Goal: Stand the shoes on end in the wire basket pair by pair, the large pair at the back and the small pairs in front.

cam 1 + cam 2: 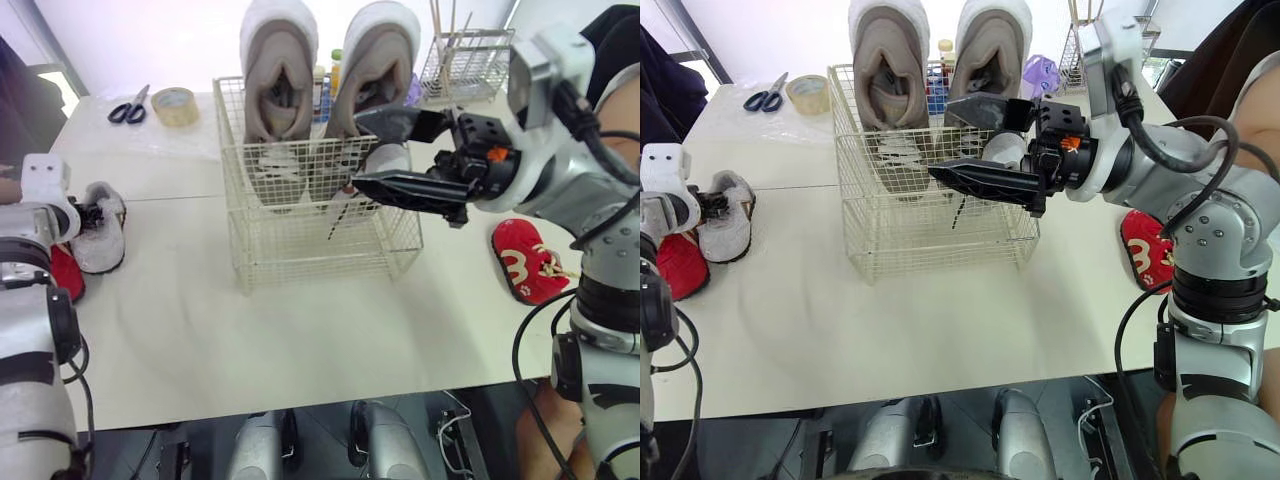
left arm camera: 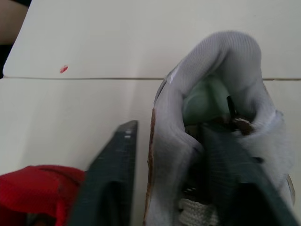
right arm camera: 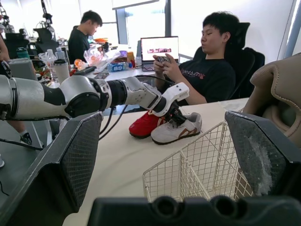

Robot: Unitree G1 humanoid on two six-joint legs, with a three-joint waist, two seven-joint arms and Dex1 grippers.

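A wire basket (image 1: pixel 310 262) stands mid-table with the large beige pair (image 1: pixel 280 70) on end along its back. My right gripper (image 1: pixel 357 148) hovers open over the basket's front right, nothing between its fingers. A small pale shoe (image 1: pixel 1002 150) stands in the basket just behind them. At the table's left edge my left gripper (image 2: pixel 169 132) is closing on the collar of a small grey shoe (image 1: pixel 102 232), one finger inside the opening and one outside. The shoe rests on the table. A red shoe (image 1: pixel 65 272) lies beside it, another red shoe (image 1: pixel 525 262) at the right.
Scissors (image 1: pixel 130 107) and a tape roll (image 1: pixel 175 105) lie at the back left. A wire holder with sticks (image 1: pixel 465 65) stands at the back right, and bottles stand behind the basket. People sit at desks beyond the table's left side.
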